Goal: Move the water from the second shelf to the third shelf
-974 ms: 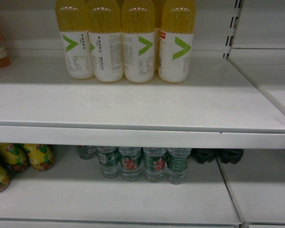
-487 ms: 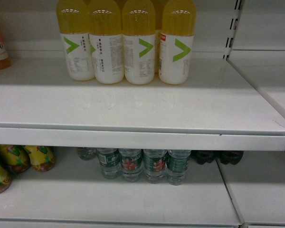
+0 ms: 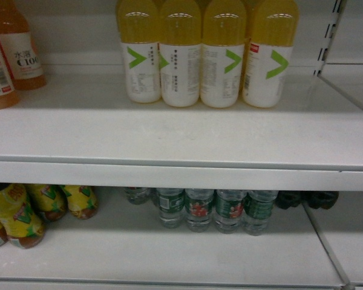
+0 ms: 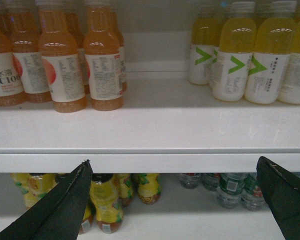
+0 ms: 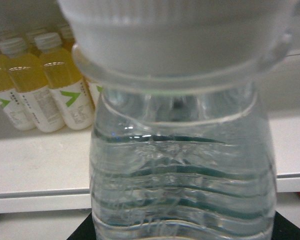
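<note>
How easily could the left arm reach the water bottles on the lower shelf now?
Probably yes: the left gripper is open, and nothing stands before the water bottles. It must go lower and to its right, under the upper shelf's edge.

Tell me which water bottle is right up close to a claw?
The water bottle filling the right wrist view, white cap on top, standing between the right claw's dark tips. The other water bottles sit in a row on the lower shelf, far from both claws.

Four yellow drink bottles [image 3: 209, 51] stand on the white shelf [image 3: 169, 136]. Orange bottles [image 3: 12, 51] stand left of them. Yellow-labelled tea bottles [image 3: 39, 208] sit below that shelf.
</note>
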### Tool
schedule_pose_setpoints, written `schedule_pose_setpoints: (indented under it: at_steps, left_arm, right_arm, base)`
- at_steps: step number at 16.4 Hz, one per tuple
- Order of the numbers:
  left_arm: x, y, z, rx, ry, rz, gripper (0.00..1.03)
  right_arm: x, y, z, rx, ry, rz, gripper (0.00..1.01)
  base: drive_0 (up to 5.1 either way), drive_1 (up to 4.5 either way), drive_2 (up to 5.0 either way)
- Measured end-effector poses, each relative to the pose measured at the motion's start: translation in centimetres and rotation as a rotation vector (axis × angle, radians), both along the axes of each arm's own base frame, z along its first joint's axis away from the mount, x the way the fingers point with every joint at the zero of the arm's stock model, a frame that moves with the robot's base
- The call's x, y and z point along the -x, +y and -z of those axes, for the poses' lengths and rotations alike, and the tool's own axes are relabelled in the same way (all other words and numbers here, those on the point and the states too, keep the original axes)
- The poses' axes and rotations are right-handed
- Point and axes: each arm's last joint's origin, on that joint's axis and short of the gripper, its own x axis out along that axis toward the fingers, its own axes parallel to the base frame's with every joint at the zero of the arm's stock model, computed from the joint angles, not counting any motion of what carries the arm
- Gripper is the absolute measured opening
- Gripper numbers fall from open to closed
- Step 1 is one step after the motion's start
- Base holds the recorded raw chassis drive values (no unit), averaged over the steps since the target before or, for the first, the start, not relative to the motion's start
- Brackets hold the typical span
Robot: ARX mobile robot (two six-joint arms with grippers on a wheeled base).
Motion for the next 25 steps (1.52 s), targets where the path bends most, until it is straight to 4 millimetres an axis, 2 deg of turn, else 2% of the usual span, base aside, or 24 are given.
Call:
schedule_pose_setpoints:
  at_steps: [25]
  left_arm:
    - [0.00,0.00,-0.01,0.000,-0.001,0.000,0.98]
  right_arm:
    - [0.06,0.00,-0.03,0.000,-0.003,-0.001,0.43]
  base:
    - [-4.9,2.48,2.5]
